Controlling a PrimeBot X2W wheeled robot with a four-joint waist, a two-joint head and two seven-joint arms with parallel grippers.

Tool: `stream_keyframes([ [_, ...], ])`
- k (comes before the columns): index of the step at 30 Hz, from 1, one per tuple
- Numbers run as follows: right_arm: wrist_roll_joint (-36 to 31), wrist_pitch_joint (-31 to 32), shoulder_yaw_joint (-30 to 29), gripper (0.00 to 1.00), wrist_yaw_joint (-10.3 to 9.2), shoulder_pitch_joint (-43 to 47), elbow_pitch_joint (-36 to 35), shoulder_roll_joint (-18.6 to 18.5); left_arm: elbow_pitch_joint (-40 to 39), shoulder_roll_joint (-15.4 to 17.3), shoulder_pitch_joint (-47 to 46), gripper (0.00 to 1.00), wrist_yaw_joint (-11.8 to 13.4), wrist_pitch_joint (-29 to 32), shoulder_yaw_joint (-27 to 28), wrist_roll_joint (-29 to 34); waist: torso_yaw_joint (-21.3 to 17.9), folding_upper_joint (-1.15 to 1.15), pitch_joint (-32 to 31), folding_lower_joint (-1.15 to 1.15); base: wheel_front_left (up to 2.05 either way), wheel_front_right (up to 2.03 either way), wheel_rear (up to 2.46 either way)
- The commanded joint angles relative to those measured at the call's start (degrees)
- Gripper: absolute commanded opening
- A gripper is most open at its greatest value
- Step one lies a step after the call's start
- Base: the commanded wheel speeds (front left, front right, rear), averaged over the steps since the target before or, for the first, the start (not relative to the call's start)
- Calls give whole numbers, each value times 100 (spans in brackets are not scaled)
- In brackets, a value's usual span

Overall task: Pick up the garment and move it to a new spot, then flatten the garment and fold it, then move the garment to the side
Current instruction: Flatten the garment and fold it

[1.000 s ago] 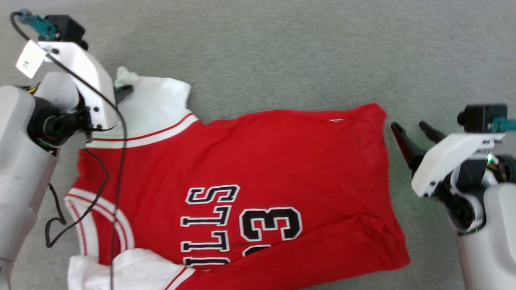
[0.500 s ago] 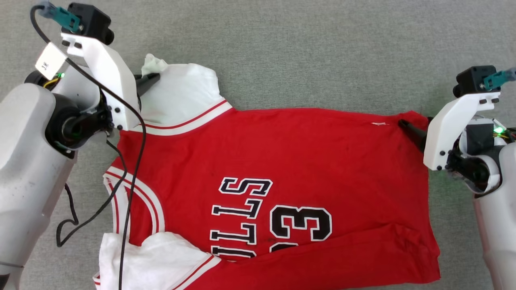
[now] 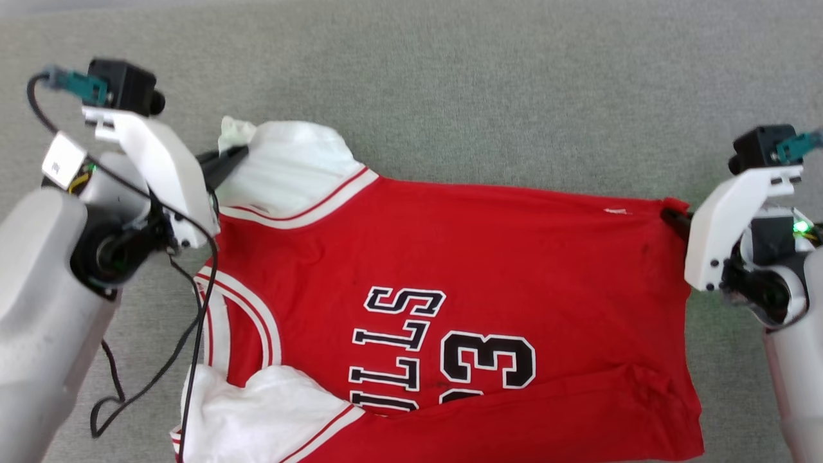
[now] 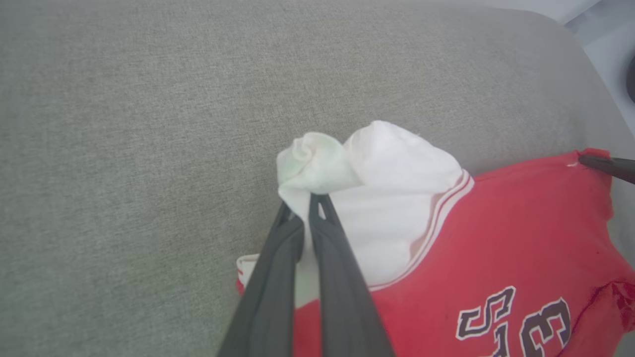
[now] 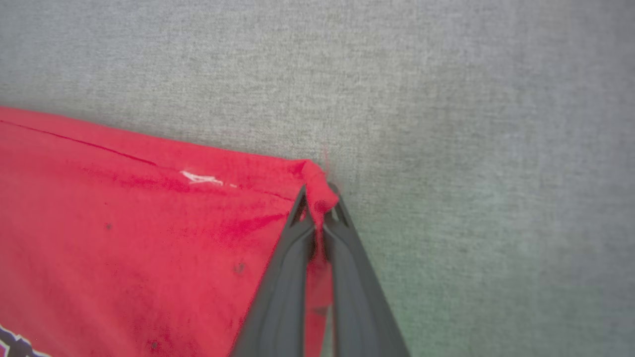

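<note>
The shirt [image 3: 514,257] was soft, matt red cloth, lightly creased; its lettering [image 3: 398,347] looked flatter and smoother, like a print; the sleeve [image 3: 289,161] at the shirt's upper left corner was thin white knit, bunched. Under the shirt, the grey surface [image 3: 488,90] was coarse woven fabric, matt and slightly fuzzy. At the shirt's far corners, the left gripper [image 4: 302,203] and right gripper [image 5: 317,196] had smooth, dark, matt plastic fingers; the brackets [image 3: 161,167] behind them were white plastic with a faint sheen.
</note>
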Motion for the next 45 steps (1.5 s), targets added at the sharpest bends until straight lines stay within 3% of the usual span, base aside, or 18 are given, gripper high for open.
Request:
stream_keyframes([
  [1, -40, -53, -31, 0, -6, 153, -91, -51, -37, 30, 150, 0, 23, -93, 50, -38, 52, 0, -143, 0, 0, 0, 0],
  [7, -90, -267, -186, 0, -6, 1017, -825, 17, -462, 203, 1149, 0, 246, -607, 197, -147, 137, 0, -589, 0, 0, 0, 0],
  [16, -89, -387, -394, 0, -6, 2468, -1649, 290, -1297, 396, 3143, 0, 951, -1273, 367, -449, 216, 0, -1220, 0, 0, 0, 0],
  [21, -143, -519, -622, 0, -7, 3043, -1715, 456, -1584, 368, 4035, 0, 1273, -1420, 388, -694, 242, 0, -1396, 0, 0, 0, 0],
  [26, -139, -740, -804, 0, -6, 3449, -1570, 682, -1676, 193, 4569, 0, 1365, -1507, 266, -826, 259, 0, -1464, 0, 0, 0, 0],
  [27, -142, -802, -821, 13, -6, 3518, -1529, 730, -1637, 145, 4618, 0, 1363, -1541, 247, -826, 263, 0, -1469, 0, 0, 0, 0],
  [28, -163, -883, -852, 43, -6, 3571, -1490, 763, -1583, 92, 4669, 0, 1354, -1558, 203, -820, 265, 0, -1481, 0, 0, 0, 0],
  [29, -173, -948, -858, 100, -6, 3634, -1440, 802, -1533, 27, 4697, 0, 1331, -1593, 168, -810, 264, 0, -1490, 0, 0, 0, 0],
  [30, -166, -1040, -858, 100, -6, 3680, -1407, 845, -1479, -38, 4691, 17, 1317, -1667, 159, -788, 263, 0, -1499, 0, 0, 0, 0],
  [31, -159, -1157, -875, 100, -6, 3714, -1386, 878, -1421, -103, 4678, 63, 1288, -1727, 142, -765, 262, 0, -1509, 0, 0, 0, 0],
  [32, -148, -1280, -880, 100, -5, 3750, -1368, 910, -1381, -174, 4670, 100, 1256, -1760, 96, -743, 260, 0, -1528, 0, 0, 0, 0],
  [40, -38, -1980, -814, 100, -5, 3963, -1601, 1014, -1212, -350, 4432, 100, 994, -2432, 140, -386, 248, 0, -1684, 0, 0, 0, 0],
  [45, -71, -1860, -893, 100, -6, 4037, -2077, 886, -1367, -332, 4318, 100, 1124, -3048, 287, -9, 237, 0, -1783, 0, 0, 0, 0],
])
